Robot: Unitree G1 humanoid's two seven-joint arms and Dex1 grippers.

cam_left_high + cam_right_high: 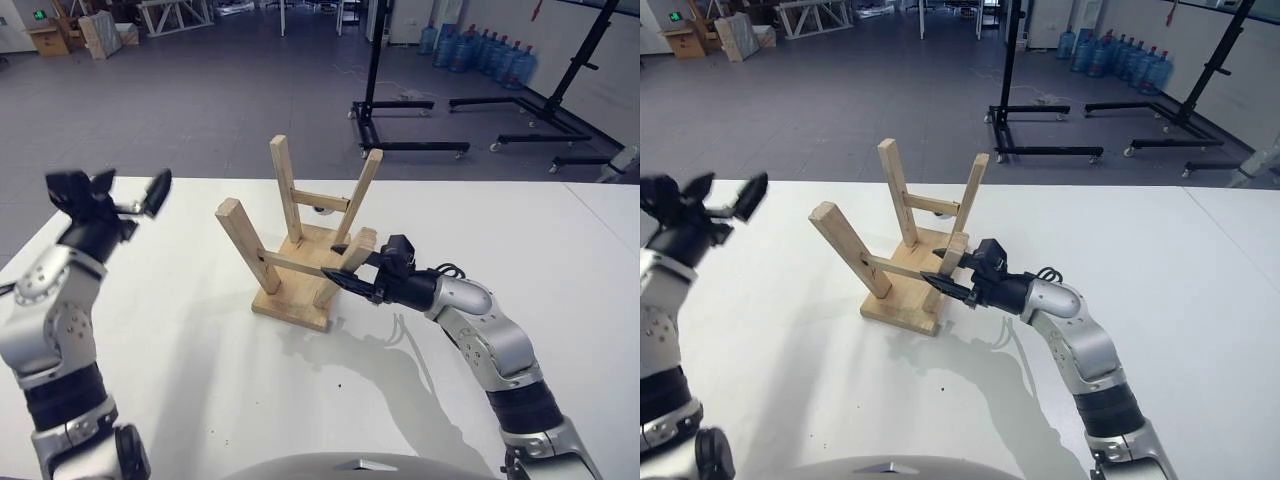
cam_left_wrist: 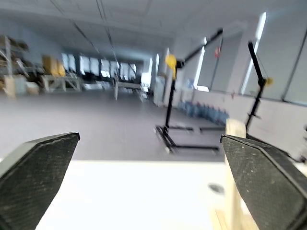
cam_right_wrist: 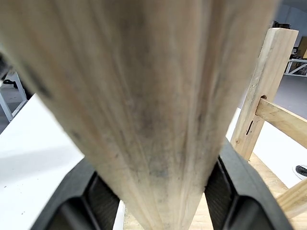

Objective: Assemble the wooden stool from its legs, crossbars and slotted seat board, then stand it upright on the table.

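The wooden stool (image 1: 290, 305) lies upside down mid-table, its seat board flat on the white table (image 1: 150, 340) and its legs pointing up, joined by crossbars (image 1: 320, 200). My right gripper (image 1: 340, 265) is shut on the near-right leg (image 1: 355, 255), whose wood (image 3: 144, 96) sits between the black pads (image 3: 96, 201). Beyond it stand another leg (image 3: 264, 86) and a crossbar (image 3: 280, 120). My left gripper (image 1: 128, 188) is raised over the table's far left, well away from the stool, open and holding nothing. Its fingers (image 2: 33, 177) stand wide apart, with a leg top (image 2: 235, 158) beside one.
A small white round object (image 1: 318, 210) lies on the table just behind the stool. Past the table's far edge are open floor, black wheeled stands (image 1: 410, 140) and water bottles (image 1: 480, 50). Bare tabletop stretches in front of and to both sides of the stool.
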